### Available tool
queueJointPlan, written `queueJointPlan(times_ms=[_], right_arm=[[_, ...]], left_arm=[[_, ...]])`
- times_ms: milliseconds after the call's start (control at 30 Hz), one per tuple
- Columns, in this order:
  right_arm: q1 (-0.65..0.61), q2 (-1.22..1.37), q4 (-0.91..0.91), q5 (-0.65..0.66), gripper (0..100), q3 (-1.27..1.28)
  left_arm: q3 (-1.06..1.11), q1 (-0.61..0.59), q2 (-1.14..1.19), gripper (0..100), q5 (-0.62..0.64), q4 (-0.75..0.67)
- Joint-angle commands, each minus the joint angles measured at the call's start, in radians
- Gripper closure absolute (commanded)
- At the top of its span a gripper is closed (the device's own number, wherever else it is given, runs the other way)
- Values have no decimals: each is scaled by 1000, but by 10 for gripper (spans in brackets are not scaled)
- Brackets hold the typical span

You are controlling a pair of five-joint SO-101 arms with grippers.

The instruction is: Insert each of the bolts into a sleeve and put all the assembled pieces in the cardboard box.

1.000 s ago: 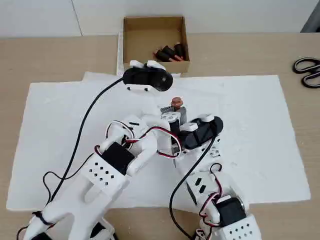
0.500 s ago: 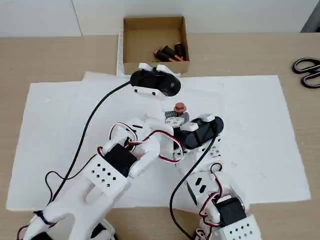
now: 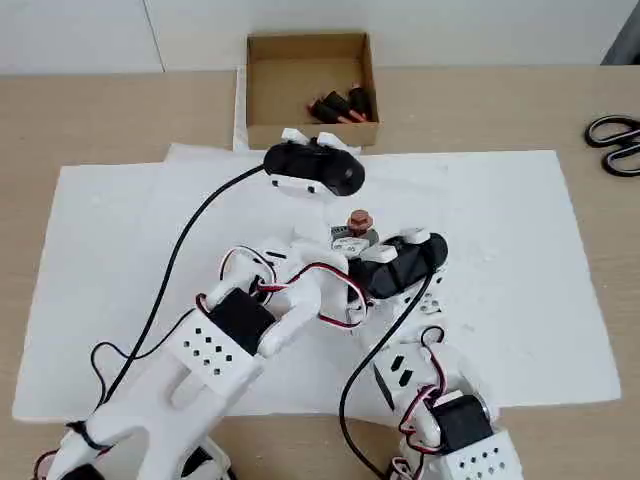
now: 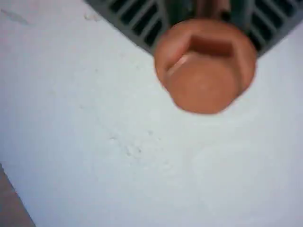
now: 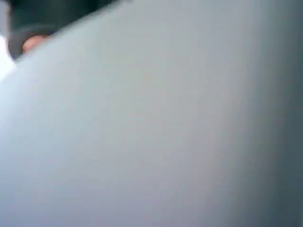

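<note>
Wooden desk [image 3: 60, 120] carries a white sheet [image 3: 520, 260] spread across its middle; black-handled scissors [image 3: 612, 143] lie on bare wood near the desk's right edge

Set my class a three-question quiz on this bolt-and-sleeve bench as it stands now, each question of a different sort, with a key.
1. True or false: the open brown cardboard box already holds several black-and-orange assembled pieces.
2. Choose one. The black-handled scissors lie: A, inside the box; B, on the bare wooden table; C, on top of a robot arm.
3. Fill the gap: the orange-brown bolt head, seen between the two arms in the high view, stands over the ____ sheet.

Key: 1 true; 2 B; 3 white.
</note>
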Motion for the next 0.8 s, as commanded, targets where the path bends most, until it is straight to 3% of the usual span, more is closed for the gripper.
queueJointPlan(times_ms=[0, 767], right_arm=[[-5, -21, 1, -9, 995, -8], [-5, -22, 1, -9, 995, -6]], left_arm=[[-18, 35, -34, 995, -14, 2], [18, 29, -35, 970, -14, 49]])
